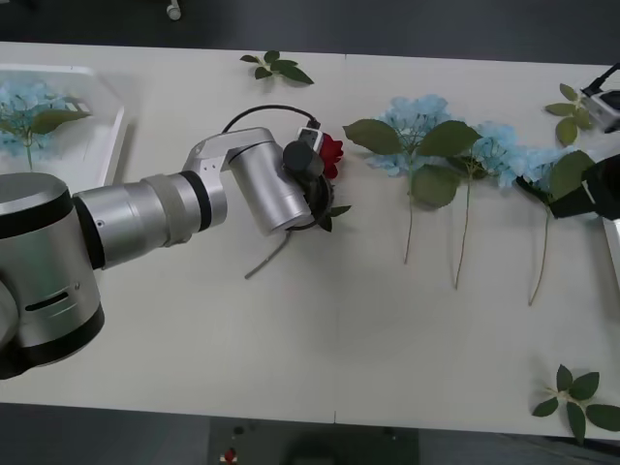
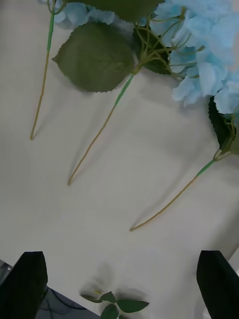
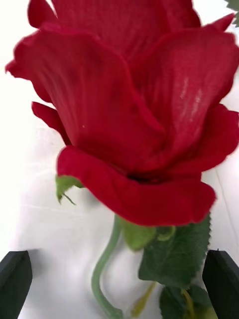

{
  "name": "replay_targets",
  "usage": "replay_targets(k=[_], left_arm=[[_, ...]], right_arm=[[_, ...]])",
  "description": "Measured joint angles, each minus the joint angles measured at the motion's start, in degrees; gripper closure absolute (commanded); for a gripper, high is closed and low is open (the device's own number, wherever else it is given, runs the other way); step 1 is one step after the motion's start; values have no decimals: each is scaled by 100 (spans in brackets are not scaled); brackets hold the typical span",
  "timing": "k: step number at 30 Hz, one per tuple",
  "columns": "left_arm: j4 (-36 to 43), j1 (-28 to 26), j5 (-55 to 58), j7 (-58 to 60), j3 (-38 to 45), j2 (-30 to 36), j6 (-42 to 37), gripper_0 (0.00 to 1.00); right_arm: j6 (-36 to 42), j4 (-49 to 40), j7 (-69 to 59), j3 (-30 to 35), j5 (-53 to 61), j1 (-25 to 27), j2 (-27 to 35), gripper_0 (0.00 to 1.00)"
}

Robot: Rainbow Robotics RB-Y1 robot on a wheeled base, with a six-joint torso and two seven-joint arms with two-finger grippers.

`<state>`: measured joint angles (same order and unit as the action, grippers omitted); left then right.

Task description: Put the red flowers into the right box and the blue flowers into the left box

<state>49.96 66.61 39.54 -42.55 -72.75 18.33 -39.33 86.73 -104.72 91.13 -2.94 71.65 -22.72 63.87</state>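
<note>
A red flower [image 1: 331, 153], a single deep-red rose, lies on the white table near the middle, its stem [image 1: 266, 260] trailing toward me. My left arm's wrist [image 1: 276, 189] hangs right over it. In the left wrist view the bloom [image 3: 134, 114] looms close, and my left gripper [image 3: 119, 286] is open with the green stem [image 3: 102, 279] between its black fingers [image 3: 15, 284]. Three blue flowers [image 1: 417, 126] [image 1: 494, 150] [image 1: 547, 167] lie in a row to the right. My right gripper [image 2: 119, 284] is open above their stems [image 2: 97, 134]. Another blue flower [image 1: 29, 102] lies in the left box [image 1: 108, 145]. The right box's rim [image 1: 612, 242] shows at the right edge.
Loose green leaf sprigs lie at the back centre [image 1: 276, 68], the back right [image 1: 565, 111] and the front right corner [image 1: 579, 397]. A cable [image 1: 257, 114] loops over the left wrist. The table's front edge [image 1: 310, 412] runs close to me.
</note>
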Motion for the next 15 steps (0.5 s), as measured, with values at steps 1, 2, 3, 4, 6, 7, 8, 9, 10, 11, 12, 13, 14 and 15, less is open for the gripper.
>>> replay_targets(k=[1,2,3,4,6,7,8,9,10,11,12,13,14,15], left_arm=[[-10,11,-1,2,-17,0,0,0],[-19,13,-6,2,-17,0,0,3],[-20,13,-32,3,-17,0,0,18],[-26,11,-89,3,-17,0,-2,44],[-65,9,-208,3,-17,0,-2,90],[-89,9,-252,3,-17,0,-2,99],[-108,9,-276,4,-17,0,-2,100],[-128,9,-281,5,-17,0,-3,100],[-145,9,-281,6,-17,0,-3,100],[-150,9,-281,6,-17,0,-3,100],[-150,9,-281,8,-17,0,-3,100],[-150,9,-281,11,-17,0,-3,100],[-150,9,-281,15,-17,0,-3,100],[-150,9,-281,20,-17,0,-3,100]], right_arm=[[25,-38,-1,0,-28,22,-72,12],[36,-63,-3,0,-32,44,-140,12],[19,-86,-6,-3,-25,65,-195,12],[-32,-116,-12,-16,-19,84,-231,12],[-204,-196,-44,-124,-19,106,-235,12],[-342,-248,-107,-233,-19,105,-208,12],[-494,-300,-218,-384,-16,103,-150,12],[-679,-358,-375,-567,-1,93,-70,12],[-877,-413,-555,-801,32,65,37,12],[-1034,-461,-727,-1065,65,13,163,12],[-1128,-507,-886,-1331,92,-64,288,12],[-1145,-540,-1000,-1579,103,-162,395,12],[-1129,-557,-1061,-1775,104,-253,474,12],[-1108,-562,-1078,-1924,104,-334,525,12]])
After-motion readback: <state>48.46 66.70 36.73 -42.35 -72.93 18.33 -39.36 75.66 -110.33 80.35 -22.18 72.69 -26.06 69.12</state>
